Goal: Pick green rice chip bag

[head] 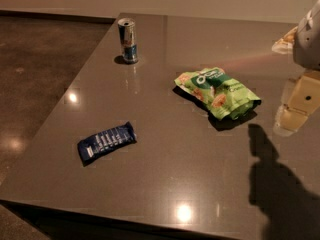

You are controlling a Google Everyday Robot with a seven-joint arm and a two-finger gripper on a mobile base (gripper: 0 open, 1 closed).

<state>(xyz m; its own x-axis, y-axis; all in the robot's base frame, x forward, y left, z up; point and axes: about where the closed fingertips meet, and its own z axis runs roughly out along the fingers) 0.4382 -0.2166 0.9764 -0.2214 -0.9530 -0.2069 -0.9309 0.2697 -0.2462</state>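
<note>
The green rice chip bag (pixel 218 92) lies flat on the dark table (pixel 165 184), right of centre. It is crinkled bright green foil with a white logo and orange-tan chip pictures. My gripper (pixel 292 115) hangs at the right edge of the view, above the table and to the right of the bag, apart from it. Its shadow falls on the table below and in front of it.
A small dark blue wrapper with white stripes (pixel 106 141) lies at the front left. A silver and blue drink can (pixel 128 40) stands upright at the back left. The table's left and front edges drop to a dark floor (pixel 35 59).
</note>
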